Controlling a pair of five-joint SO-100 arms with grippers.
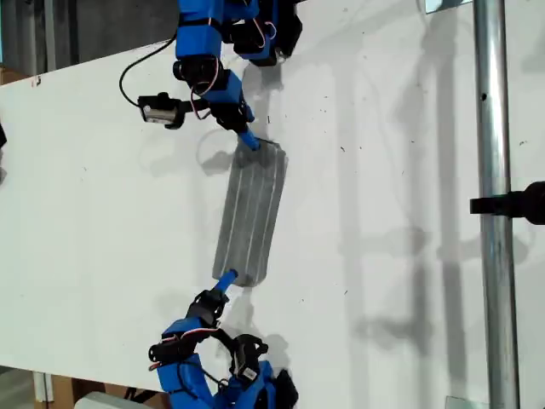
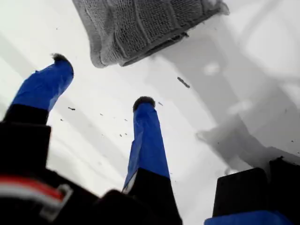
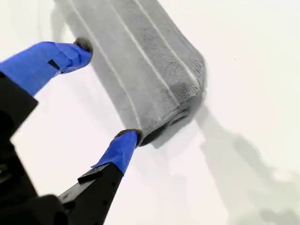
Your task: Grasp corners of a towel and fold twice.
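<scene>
The towel (image 1: 251, 213) lies folded into a long narrow grey strip with white stripes on the white table (image 1: 102, 213). My first gripper (image 1: 247, 139) is at the strip's far end in the exterior view. In the first wrist view this gripper (image 2: 102, 79) is open, and the towel (image 2: 150, 23) and its corner (image 2: 97, 58) sit just beyond the fingertips. My second gripper (image 1: 226, 279) is at the strip's near end. It is open (image 3: 105, 91), with one fingertip (image 3: 127, 138) against the towel's (image 3: 145, 61) corner and the other beside its long edge.
A metal pole (image 1: 494, 170) with a black clamp (image 1: 521, 203) runs down the exterior view's right. The table's edge slants along the exterior view's left. Both arm bases stand at the exterior view's top and bottom.
</scene>
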